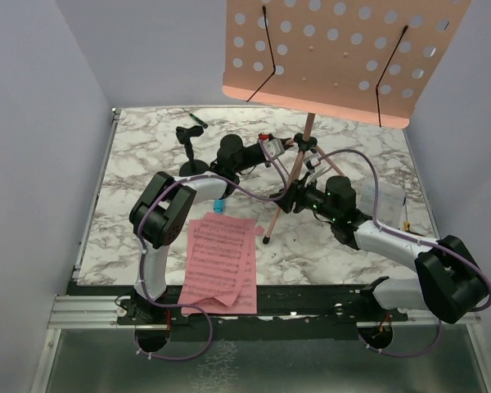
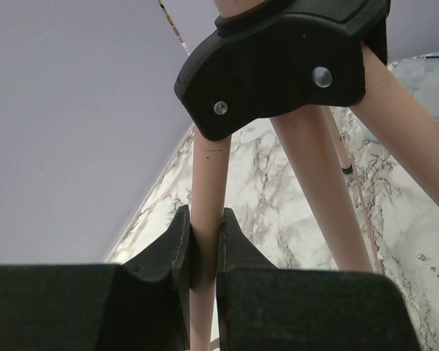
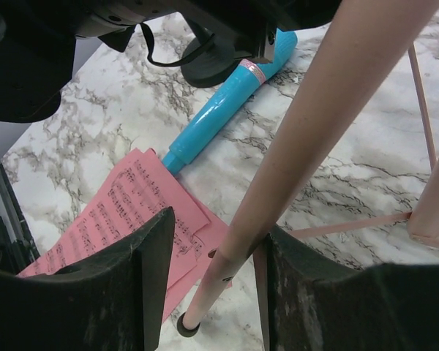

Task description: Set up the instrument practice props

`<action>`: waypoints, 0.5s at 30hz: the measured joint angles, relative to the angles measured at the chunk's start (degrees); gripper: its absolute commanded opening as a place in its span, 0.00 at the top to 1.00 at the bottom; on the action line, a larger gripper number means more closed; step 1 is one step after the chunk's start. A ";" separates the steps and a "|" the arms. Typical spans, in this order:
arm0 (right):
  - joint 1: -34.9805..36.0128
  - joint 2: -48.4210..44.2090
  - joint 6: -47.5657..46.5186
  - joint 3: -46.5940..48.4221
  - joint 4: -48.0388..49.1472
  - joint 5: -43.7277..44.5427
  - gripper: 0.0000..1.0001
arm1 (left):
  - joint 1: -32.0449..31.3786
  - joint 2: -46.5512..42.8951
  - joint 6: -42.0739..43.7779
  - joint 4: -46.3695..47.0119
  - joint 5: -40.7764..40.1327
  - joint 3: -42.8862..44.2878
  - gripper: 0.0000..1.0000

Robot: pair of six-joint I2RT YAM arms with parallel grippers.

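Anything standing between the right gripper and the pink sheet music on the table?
Yes. One leg of the music stand runs through the right gripper's open jaws, and the sheet music lies just beyond it. The gripper would likely have to clear that leg first.

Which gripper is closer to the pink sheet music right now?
Right. The right gripper, fingers open around the front leg of the music stand, sits just beyond the far corner of the sheet music. The left gripper is farther back, clamped on the stand under its hub.
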 measured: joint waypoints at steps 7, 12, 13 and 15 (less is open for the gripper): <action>0.87 0.02 -0.13 0.28 0.00 1.16 0.50 | 0.13 0.00 0.00 0.22 -0.02 -0.09 1.00; 1.60 -0.85 -0.70 0.44 -2.43 3.15 0.49 | 0.09 -0.33 0.28 0.83 -0.02 -0.92 1.00; 1.86 -1.16 -0.74 0.44 -3.19 3.72 0.48 | 0.04 -0.50 0.44 0.92 -0.04 -1.25 1.00; 2.40 -1.81 -0.90 0.44 -4.81 4.98 0.47 | -0.09 -1.01 0.85 0.96 -0.04 -2.03 1.00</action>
